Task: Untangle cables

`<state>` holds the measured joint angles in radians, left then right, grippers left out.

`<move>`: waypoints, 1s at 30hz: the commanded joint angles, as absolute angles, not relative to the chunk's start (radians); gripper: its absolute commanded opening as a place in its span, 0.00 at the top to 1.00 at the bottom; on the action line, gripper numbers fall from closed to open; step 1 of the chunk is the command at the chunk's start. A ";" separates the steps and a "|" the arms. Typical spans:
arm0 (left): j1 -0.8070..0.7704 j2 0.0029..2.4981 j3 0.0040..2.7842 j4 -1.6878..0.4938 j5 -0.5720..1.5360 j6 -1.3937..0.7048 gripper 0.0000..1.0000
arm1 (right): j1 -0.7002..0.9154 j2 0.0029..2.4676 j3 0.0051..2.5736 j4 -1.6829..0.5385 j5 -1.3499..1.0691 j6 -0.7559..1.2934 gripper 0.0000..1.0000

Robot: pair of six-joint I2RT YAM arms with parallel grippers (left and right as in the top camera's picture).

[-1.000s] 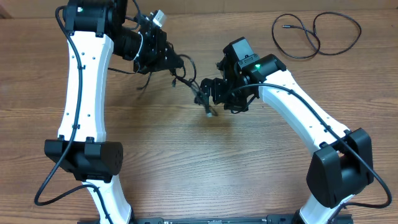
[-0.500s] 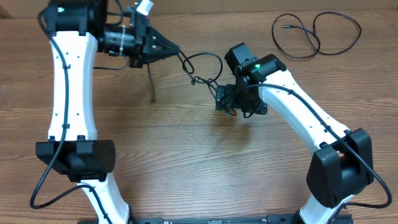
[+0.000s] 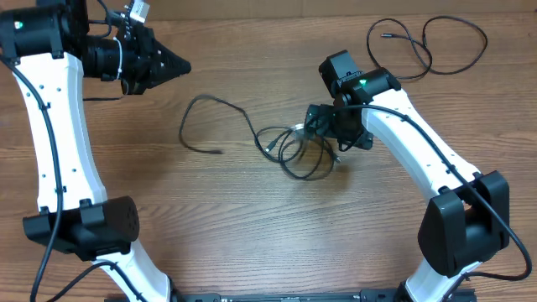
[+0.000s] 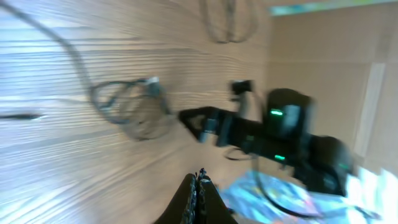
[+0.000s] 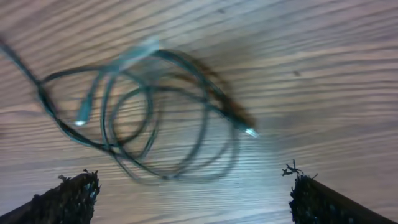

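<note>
Spread wide and empty, the right gripper [image 5: 193, 188] hovers over the thin black coiled cables [image 3: 299, 156] on the brown wood-grain table [image 3: 252, 239], while the left gripper [image 3: 179, 65], well apart, is pinched closed on nothing.

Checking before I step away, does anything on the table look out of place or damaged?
Nothing looks damaged or spilled. The only mess is the tangled cables mid-table, lying in overlapping loops with one strand trailing left. A separate cable lies apart at the far right.

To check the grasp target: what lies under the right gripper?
A loose coil of cables lies on the table under the right gripper, jaws open. Overhead, the gripper hides part of the coil.
</note>
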<state>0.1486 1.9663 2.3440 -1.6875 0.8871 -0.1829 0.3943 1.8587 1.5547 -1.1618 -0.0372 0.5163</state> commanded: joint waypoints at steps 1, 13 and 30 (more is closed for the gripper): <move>0.101 1.941 2.360 -1.690 0.656 -0.210 0.96 | 0.399 1.859 1.550 -1.138 -0.113 0.524 0.00; -0.150 1.942 2.280 -1.689 0.315 -0.244 0.96 | 0.399 1.859 1.550 -1.108 -0.151 0.524 0.00; -0.306 1.942 1.736 -1.130 0.229 -0.248 0.48 | 0.326 1.859 1.550 -1.126 -0.152 0.550 0.00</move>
<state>-0.3069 1.9545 1.7851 -1.1889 0.2302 -0.2821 0.3260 1.8587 1.5547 -1.1263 -0.1516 0.5453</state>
